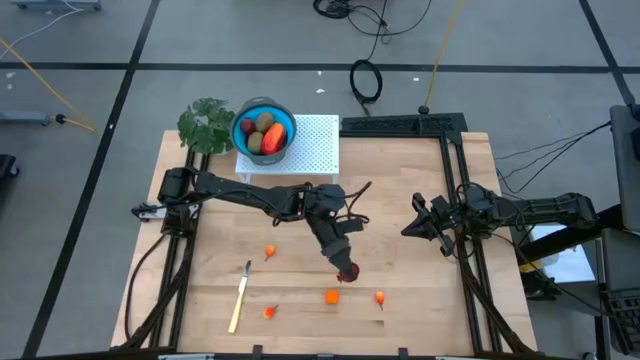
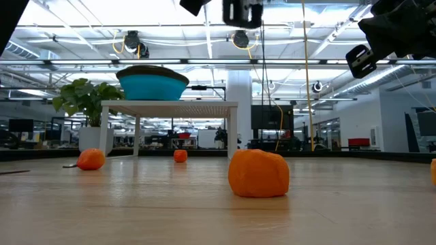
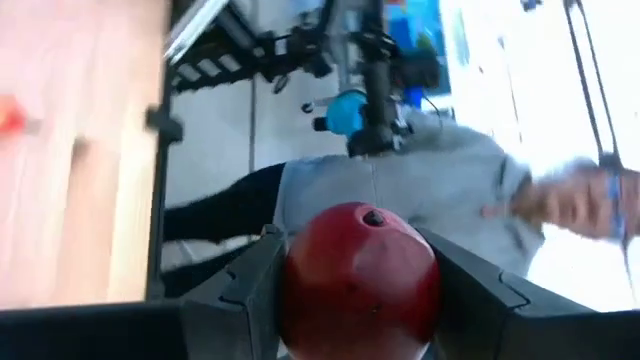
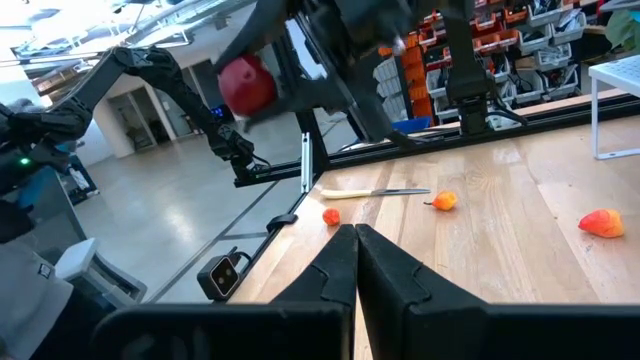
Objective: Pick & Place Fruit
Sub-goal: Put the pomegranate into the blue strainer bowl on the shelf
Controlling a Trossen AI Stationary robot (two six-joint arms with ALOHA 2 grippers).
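Observation:
My left gripper (image 1: 346, 268) hangs over the table's middle near part, shut on a dark red round fruit (image 3: 360, 275), which also shows in the right wrist view (image 4: 247, 85). Tiny orange pieces (image 1: 332, 296) (image 1: 380, 297) (image 1: 270, 252) (image 1: 270, 312) lie on the wood around it. One of them sits close in the low view (image 2: 259, 173). A blue bowl (image 1: 243, 118) on a white stand holds olive-brown, dark red and red-orange fruit (image 1: 267, 132). My right gripper (image 4: 355, 250) waits shut above the table's right side (image 1: 412, 228). My left gripper pinches the dark red fruit between its two fingers (image 3: 250, 290), one on each flank of the round body (image 3: 300, 285). The stem dimple (image 3: 372, 216) faces away from the wrist. The arm reaches in from the far left. The fruit is lifted clear of the table.
A pale yellow-handled knife (image 1: 240, 297) lies near the left front. The green plant (image 1: 207, 122) stands beside the bowl at the far left. A black frame (image 1: 462, 200) borders the right edge. A person in a grey sleeve (image 3: 450, 190) shows beyond the table.

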